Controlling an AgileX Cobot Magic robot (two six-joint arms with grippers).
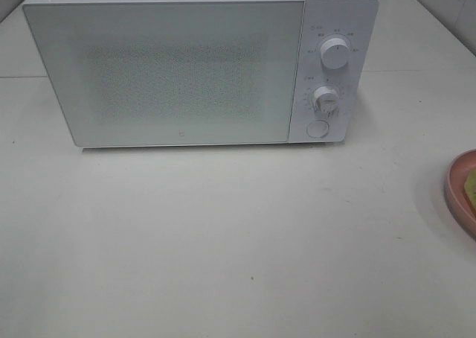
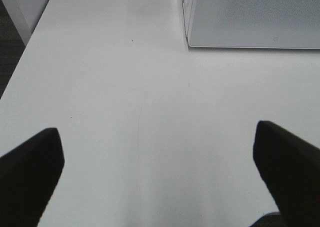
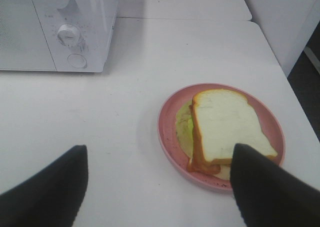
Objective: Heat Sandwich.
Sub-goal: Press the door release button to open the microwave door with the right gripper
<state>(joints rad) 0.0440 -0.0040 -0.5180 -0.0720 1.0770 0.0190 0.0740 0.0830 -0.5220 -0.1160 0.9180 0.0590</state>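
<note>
The sandwich (image 3: 225, 129), white bread over green and orange layers, lies on a round pink plate (image 3: 167, 124) on the white table. In the high view only the plate's edge (image 1: 455, 189) and a sliver of the sandwich (image 1: 471, 183) show at the far right. My right gripper (image 3: 160, 192) hovers open just short of the plate, one finger (image 3: 265, 187) overlapping its near rim. My left gripper (image 2: 157, 172) is open over bare table, left of the microwave (image 1: 186, 66). The microwave's door is closed. Neither arm shows in the high view.
The microwave's control panel carries two knobs (image 1: 335, 53) (image 1: 326, 96) and a round button (image 1: 317, 129). The table's right edge (image 3: 287, 77) runs close behind the plate. Its left edge (image 2: 25, 52) lies beyond the left gripper.
</note>
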